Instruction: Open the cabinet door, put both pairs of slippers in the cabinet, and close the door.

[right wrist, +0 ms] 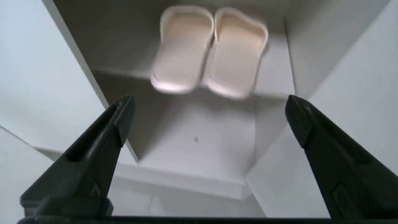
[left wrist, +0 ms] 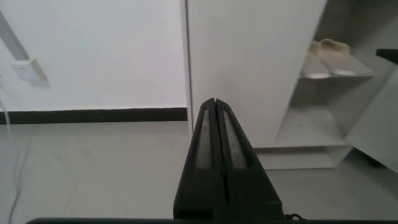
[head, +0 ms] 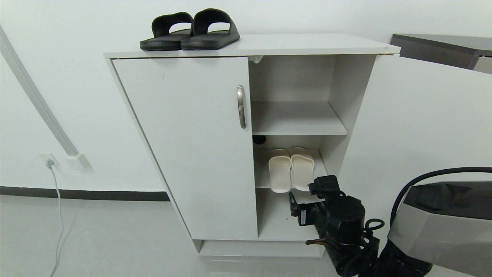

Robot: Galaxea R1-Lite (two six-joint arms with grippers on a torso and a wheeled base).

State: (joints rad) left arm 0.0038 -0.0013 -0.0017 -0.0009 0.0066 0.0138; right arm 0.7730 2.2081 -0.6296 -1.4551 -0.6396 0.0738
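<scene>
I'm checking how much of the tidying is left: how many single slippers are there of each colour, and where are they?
Black slippers, on the cabinet top: 2
Cream slippers, on the middle shelf inside: 2
Total: 4

Free: top shelf (head: pixel 298 119); white slippers (head: pixel 291 169) fill middle.

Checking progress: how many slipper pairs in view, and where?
2. The white pair sits on the lower shelf inside the cabinet; the black pair sits on its top. The shut left door could hide more.
</scene>
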